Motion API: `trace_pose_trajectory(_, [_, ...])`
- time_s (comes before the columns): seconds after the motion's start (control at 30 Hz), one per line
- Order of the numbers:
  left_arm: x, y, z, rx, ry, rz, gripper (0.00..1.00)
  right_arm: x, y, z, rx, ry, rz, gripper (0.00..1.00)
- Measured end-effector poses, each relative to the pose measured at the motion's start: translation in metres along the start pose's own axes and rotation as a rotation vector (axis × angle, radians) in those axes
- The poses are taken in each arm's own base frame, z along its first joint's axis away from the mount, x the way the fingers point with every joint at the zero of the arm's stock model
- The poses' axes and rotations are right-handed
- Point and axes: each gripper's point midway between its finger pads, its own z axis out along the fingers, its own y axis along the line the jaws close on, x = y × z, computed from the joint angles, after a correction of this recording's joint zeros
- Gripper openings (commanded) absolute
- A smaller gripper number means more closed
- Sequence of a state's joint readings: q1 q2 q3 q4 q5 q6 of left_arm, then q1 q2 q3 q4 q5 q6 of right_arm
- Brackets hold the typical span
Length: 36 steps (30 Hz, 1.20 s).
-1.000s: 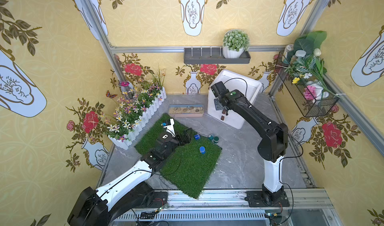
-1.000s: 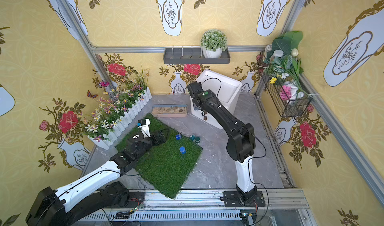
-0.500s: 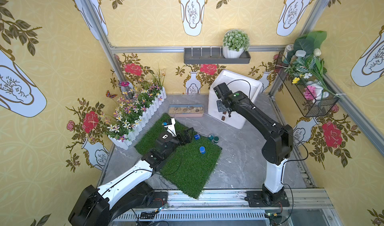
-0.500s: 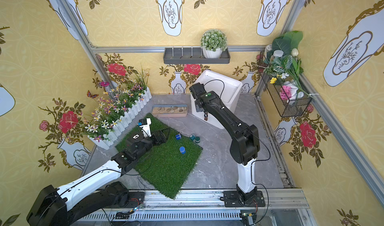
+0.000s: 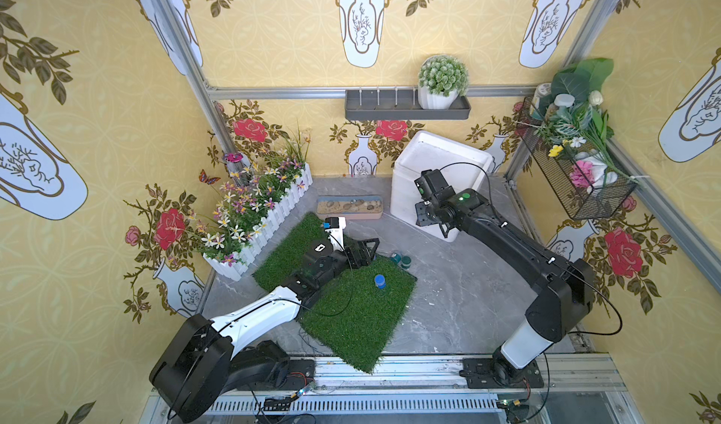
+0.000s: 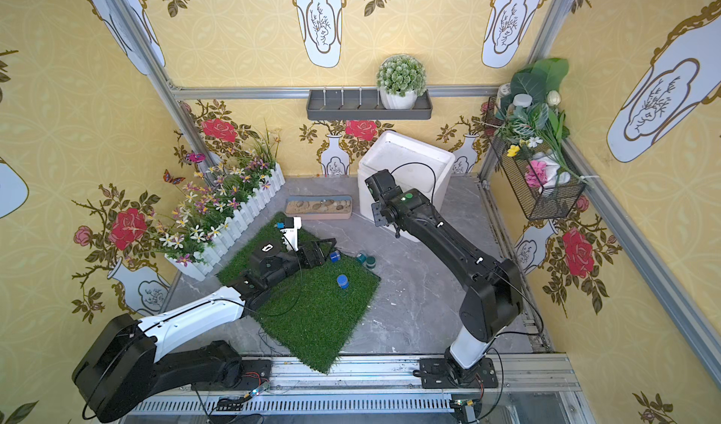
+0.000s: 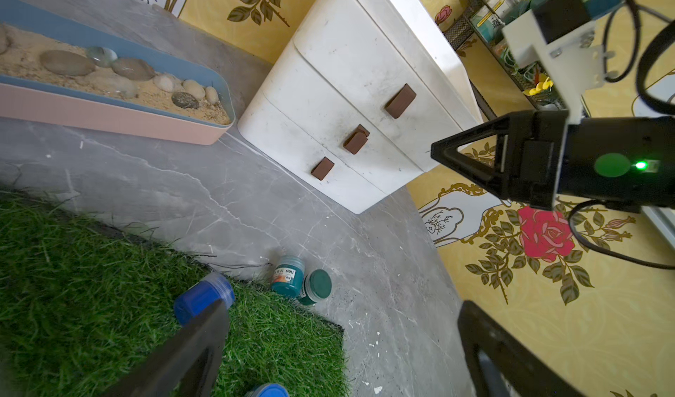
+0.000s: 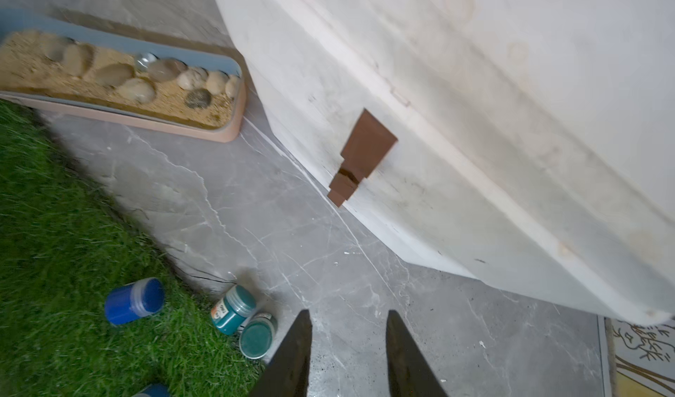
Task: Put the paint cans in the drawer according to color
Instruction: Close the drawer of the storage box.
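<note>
Just ahead of the right gripper [image 8: 347, 340], slightly parted and empty, sits a drawer handle [image 8: 367, 148], presumably for pulling; the left gripper [image 7: 339, 347] gapes wide near a blue paint can [image 7: 202, 296].

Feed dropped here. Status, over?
Left gripper jaws wide beside blue can. Right gripper jaws apart, empty, near drawer. Teal cans outside. Nothing blocking drawer.

The white three-drawer chest [image 7: 350, 66] is sitting seemingly shut. Two teal cans [image 7: 288, 275] are touching at the grass [image 7: 91, 267] edge; two blue cans [image 7: 202, 296] are resting on it.
</note>
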<state>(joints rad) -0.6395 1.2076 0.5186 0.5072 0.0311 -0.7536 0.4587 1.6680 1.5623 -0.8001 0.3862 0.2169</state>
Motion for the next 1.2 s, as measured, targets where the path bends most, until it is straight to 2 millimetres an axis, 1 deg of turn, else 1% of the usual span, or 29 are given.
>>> trace_pose_trajectory(0.07, [0.0,0.0,0.002,0.004,0.002,-0.009,1.0,0.005,-0.009,0.008,0.034,0.024,0.007,0.38])
trace_pose_trajectory(0.1, [0.0,-0.001,0.003,0.008,0.006,-0.009,1.0,0.007,-0.013,0.012,0.05,0.034,0.01,0.42])
trace_pose_trajectory(0.2, [0.001,-0.003,0.005,0.017,0.012,-0.009,1.0,0.006,-0.024,0.021,0.101,0.045,0.021,0.48])
trace_pose_trajectory(0.27, [0.001,-0.003,0.006,0.02,0.016,-0.011,1.0,0.003,-0.031,0.025,0.134,0.051,0.025,0.58])
trace_pose_trajectory(0.37, [0.001,-0.004,0.005,0.022,0.015,-0.016,1.0,-0.008,-0.038,0.031,0.164,0.037,0.023,0.66])
trace_pose_trajectory(0.53, [-0.003,-0.009,0.001,0.036,0.002,-0.012,1.0,-0.012,-0.038,0.032,0.172,0.034,0.009,0.78])
trace_pose_trajectory(0.67, [-0.003,-0.008,0.002,0.035,0.003,-0.013,1.0,-0.01,-0.039,0.034,0.169,0.047,-0.001,0.78])
trace_pose_trajectory(0.77, [-0.002,-0.008,0.006,0.033,0.013,-0.014,1.0,-0.009,-0.039,0.032,0.158,0.047,-0.003,0.78])
trace_pose_trajectory(0.87, [0.001,-0.011,0.017,0.054,0.044,-0.016,0.98,-0.006,-0.029,0.013,0.095,0.002,0.001,0.78])
trace_pose_trajectory(0.9, [0.001,-0.015,0.023,0.071,0.055,-0.014,0.98,-0.003,-0.022,0.001,0.042,-0.023,0.001,0.78])
trace_pose_trajectory(0.93, [0.002,-0.017,0.029,0.081,0.071,-0.015,0.97,-0.001,-0.019,-0.007,0.017,-0.04,0.005,0.77])
trace_pose_trajectory(0.97, [0.003,-0.019,0.037,0.096,0.092,-0.012,0.96,0.001,-0.014,-0.021,-0.032,-0.075,0.015,0.77])
trace_pose_trajectory(1.0, [0.005,-0.021,0.043,0.105,0.106,-0.009,0.95,0.004,-0.011,-0.026,-0.061,-0.083,0.021,0.77])
trace_pose_trajectory(1.03, [0.005,-0.022,0.047,0.11,0.117,-0.009,0.93,0.004,-0.01,-0.044,-0.125,-0.152,0.071,0.77])
trace_pose_trajectory(1.07, [0.007,-0.025,0.059,0.121,0.141,0.0,0.91,0.009,-0.009,-0.051,-0.157,-0.173,0.098,0.77])
trace_pose_trajectory(1.1, [0.007,-0.027,0.067,0.128,0.153,0.01,0.9,0.019,-0.01,-0.059,-0.194,-0.194,0.139,0.77])
trace_pose_trajectory(1.2, [0.012,-0.031,0.098,0.12,0.212,0.046,0.89,0.044,-0.01,-0.079,-0.308,-0.276,0.266,0.79])
